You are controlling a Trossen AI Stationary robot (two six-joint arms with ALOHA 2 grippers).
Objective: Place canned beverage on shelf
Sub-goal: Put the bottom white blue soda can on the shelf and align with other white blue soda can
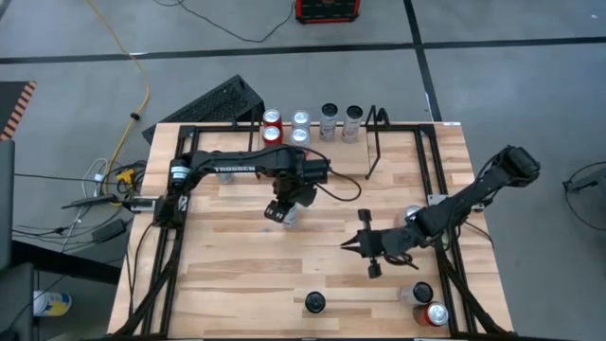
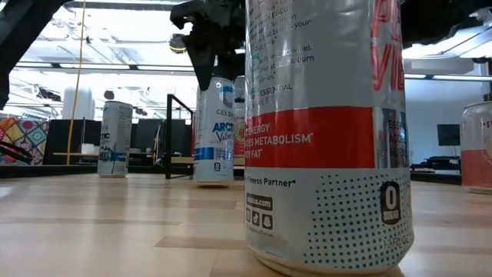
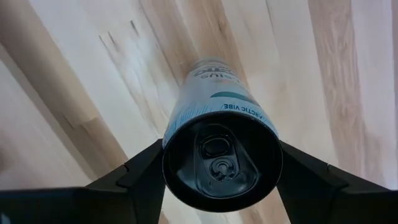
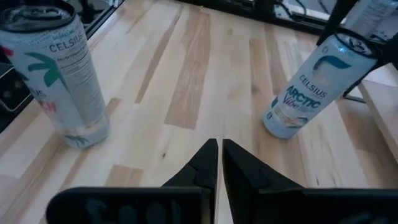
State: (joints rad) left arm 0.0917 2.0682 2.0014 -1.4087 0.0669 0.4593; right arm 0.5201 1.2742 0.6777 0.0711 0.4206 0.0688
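Observation:
A white and blue "Arctic Vibe" can [image 1: 290,216] stands upright near the middle of the wooden table; it also shows as the can [image 2: 213,131] in the low view and the can [image 4: 305,93] in the right wrist view. My left gripper [image 1: 284,204] is shut on it from above. The shelf [image 1: 379,121], a wooden board on a thin black wire frame, stands at the table's far edge, where several cans [image 1: 301,128] stand too. My right gripper [image 1: 346,246] hovers shut to the can's right and nearer the front, touching nothing. My left gripper pinches the can just below its top rim [image 3: 180,124], one finger [image 3: 143,171] on each of two opposite sides. The fingers point straight down, and the black lid shows between them. The can stays upright, and its base [image 4: 280,129] looks to be on the table.
A white can [image 4: 53,74] stands on the wood beyond my right gripper. A red and silver can [image 2: 323,138] fills the low view's foreground. More cans [image 1: 428,303] stand at the near right, and one [image 1: 314,303] stands near the front edge. Black rail frames [image 1: 436,170] run along the table's sides.

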